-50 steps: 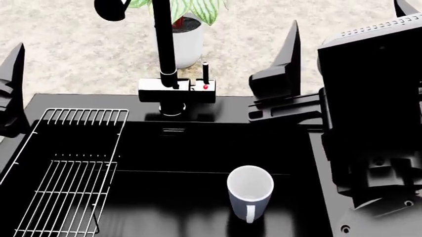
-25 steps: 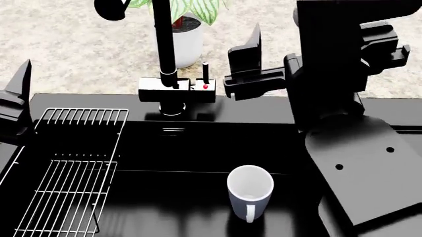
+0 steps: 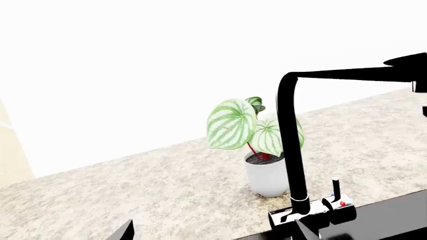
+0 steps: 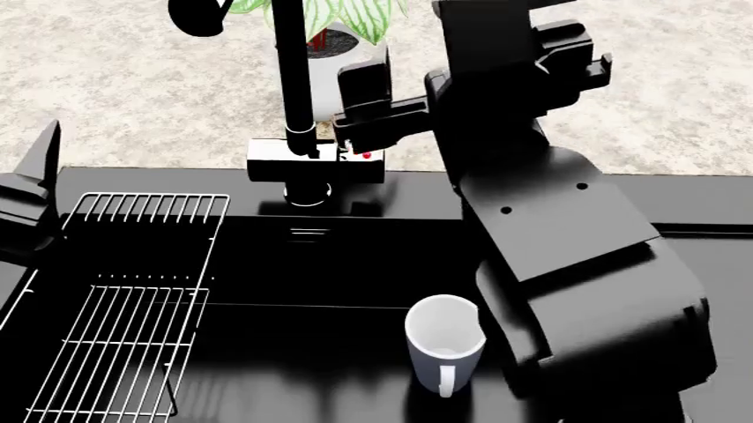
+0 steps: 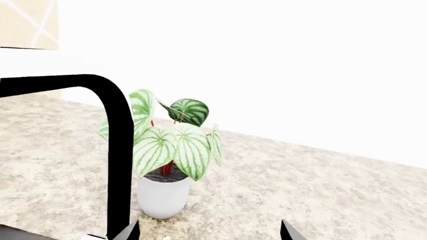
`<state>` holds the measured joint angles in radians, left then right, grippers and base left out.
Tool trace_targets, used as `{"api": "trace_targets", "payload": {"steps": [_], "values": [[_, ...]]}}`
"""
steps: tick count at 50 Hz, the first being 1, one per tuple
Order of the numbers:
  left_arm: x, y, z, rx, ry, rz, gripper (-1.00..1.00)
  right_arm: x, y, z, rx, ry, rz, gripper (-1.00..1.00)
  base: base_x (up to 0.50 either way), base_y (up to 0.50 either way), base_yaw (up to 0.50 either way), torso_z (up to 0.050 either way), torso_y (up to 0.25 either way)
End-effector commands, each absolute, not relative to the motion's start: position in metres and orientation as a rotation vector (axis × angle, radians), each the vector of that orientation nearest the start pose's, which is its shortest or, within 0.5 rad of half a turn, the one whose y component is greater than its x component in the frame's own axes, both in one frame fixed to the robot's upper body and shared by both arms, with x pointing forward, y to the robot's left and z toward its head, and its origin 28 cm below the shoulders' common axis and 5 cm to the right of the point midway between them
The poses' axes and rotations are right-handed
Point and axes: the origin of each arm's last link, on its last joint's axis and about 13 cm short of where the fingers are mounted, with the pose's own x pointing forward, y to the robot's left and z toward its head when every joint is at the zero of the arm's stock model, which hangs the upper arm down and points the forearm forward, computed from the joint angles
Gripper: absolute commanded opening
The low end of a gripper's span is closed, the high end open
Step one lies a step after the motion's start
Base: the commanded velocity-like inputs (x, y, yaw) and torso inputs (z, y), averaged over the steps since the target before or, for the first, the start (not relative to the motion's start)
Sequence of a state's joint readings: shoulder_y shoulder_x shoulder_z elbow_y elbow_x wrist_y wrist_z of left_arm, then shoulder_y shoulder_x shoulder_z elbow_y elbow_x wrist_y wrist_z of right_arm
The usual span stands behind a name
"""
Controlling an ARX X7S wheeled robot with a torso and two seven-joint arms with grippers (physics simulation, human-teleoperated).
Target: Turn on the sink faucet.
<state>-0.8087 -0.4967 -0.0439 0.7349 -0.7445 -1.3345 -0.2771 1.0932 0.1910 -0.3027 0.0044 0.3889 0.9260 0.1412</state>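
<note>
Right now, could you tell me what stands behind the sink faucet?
A potted plant in a white pot stands on the countertop behind the sink faucet; in the head view the right tool covers part of its pot.

Right arm swings left across the head view, from the far right edge to over the sink's (image 4: 141, 181) right half. Right gripper (image 4: 359, 123) moves left from well right of the sink faucet (image 4: 316, 161) to right at its base block, over the small lever. Arm body now partly covers the mug (image 4: 443, 342).
</note>
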Motion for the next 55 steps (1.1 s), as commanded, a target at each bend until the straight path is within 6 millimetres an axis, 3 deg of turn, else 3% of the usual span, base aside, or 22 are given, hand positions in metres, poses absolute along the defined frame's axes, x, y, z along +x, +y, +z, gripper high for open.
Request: {"api": "trace_targets", "payload": {"steps": [1, 11, 31, 47, 55], "values": [[0.235, 0.259, 0.259, 0.22, -0.13, -0.102, 1.0, 0.371, -0.066, 0.262, -0.143, -0.036, 0.221, 1.0, 0.0, 0.0, 0.0, 0.0, 0.0], [0.237, 0.26, 0.257, 0.219, -0.125, -0.103, 1.0, 0.391, -0.061, 0.246, -0.149, 0.074, 0.22, 1.0, 0.0, 0.0, 0.0, 0.0, 0.0], [0.239, 0.257, 0.256, 0.229, -0.111, -0.112, 1.0, 0.424, -0.06, 0.235, -0.18, 0.152, 0.183, 1.0, 0.0, 0.0, 0.0, 0.0, 0.0], [0.24, 0.257, 0.256, 0.231, -0.106, -0.122, 1.0, 0.428, -0.048, 0.23, -0.23, 0.166, 0.212, 1.0, 0.0, 0.0, 0.0, 0.0, 0.0], [0.24, 0.257, 0.254, 0.236, -0.1, -0.125, 1.0, 0.43, -0.054, 0.226, -0.205, 0.176, 0.192, 1.0, 0.0, 0.0, 0.0, 0.0, 0.0]]}}
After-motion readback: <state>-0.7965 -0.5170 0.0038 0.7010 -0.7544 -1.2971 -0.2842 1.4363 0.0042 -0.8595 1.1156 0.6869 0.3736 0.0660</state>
